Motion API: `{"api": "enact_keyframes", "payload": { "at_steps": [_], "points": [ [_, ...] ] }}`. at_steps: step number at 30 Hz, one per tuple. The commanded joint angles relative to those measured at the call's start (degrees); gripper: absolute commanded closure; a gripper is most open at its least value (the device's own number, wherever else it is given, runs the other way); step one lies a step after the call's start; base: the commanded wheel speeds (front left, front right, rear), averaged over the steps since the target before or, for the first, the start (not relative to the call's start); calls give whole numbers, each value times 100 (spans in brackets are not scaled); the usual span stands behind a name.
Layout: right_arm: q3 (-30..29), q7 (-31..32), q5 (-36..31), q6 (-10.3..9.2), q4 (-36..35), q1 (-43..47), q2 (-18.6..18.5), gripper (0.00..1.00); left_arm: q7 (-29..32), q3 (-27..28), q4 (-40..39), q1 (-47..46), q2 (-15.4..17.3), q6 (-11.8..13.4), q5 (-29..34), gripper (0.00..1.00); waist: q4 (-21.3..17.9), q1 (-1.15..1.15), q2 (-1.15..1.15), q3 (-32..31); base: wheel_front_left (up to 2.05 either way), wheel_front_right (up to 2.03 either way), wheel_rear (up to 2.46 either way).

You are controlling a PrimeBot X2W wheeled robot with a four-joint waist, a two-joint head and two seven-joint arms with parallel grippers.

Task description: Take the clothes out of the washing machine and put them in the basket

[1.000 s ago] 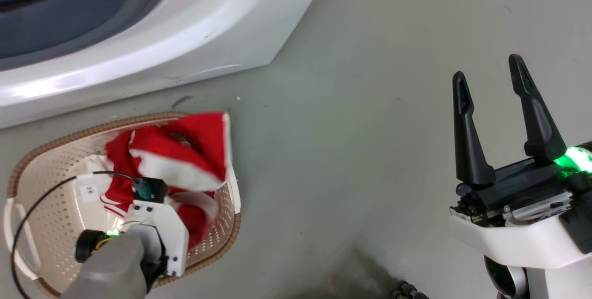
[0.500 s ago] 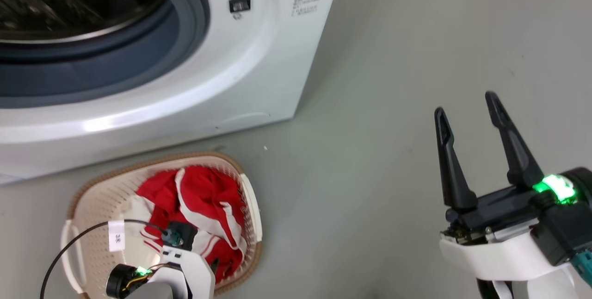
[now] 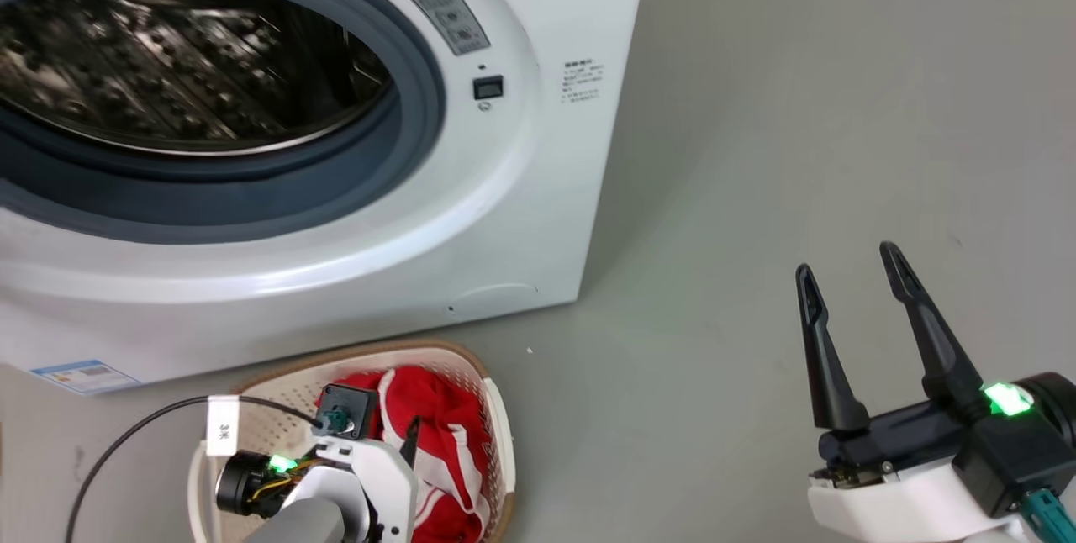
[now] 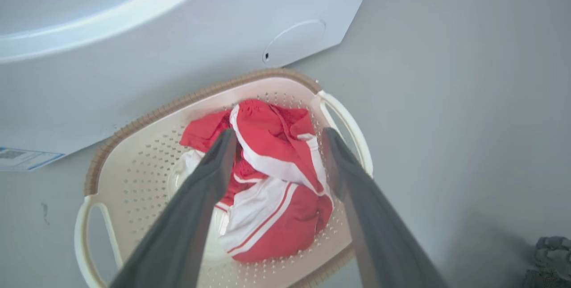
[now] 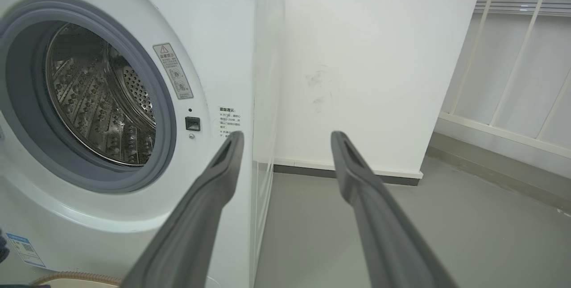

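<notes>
You had the clothes (image 4: 276, 181) in the basket (image 4: 134, 176) and the drum (image 5: 98, 100) looked empty; left tool (image 4: 279, 132) and right tool (image 3: 847, 259) both hung released, so basically done.

soft red cloth (image 4: 272, 176), perforated plastic basket (image 4: 147, 167), shiny steel drum (image 5: 102, 100)

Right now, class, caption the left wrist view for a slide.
Open left gripper over red-and-white clothes lying in the cream basket.
</notes>
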Motion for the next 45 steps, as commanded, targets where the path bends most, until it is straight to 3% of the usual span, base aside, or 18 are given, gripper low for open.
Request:
{"api": "enact_keyframes", "payload": {
  "at_steps": [1,6,12,21,28,32,45],
  "points": [
    [-13,-14,-35,-2,18,104,4,0,-22,158,-214,194,102,129,172,0,127,1,0,-186,0,0,0],
    [-16,-14,-79,-2,94,275,4,0,-19,1125,-1480,809,362,616,1091,0,272,1,0,-476,0,0,0],
    [-86,-14,-82,-2,118,449,3,0,-20,2227,-2800,1580,440,981,2161,0,457,1,0,-717,0,0,0],
    [-238,-14,-29,-2,156,658,3,0,-21,3701,-4547,2603,161,1229,3455,0,661,1,0,-995,0,0,0],
    [-323,-14,31,-2,210,819,4,0,-20,4677,-5515,3239,-283,1164,4018,0,743,1,0,-1141,0,0,0],
    [-415,-14,129,-2,279,882,4,0,-21,5143,-5913,3566,-578,1003,4230,0,774,1,0,-1205,0,0,0],
    [-599,-14,374,-2,549,1100,2,0,-21,5817,-6322,4121,-1111,456,4731,0,886,1,0,-1386,0,0,0]
  ]
}}
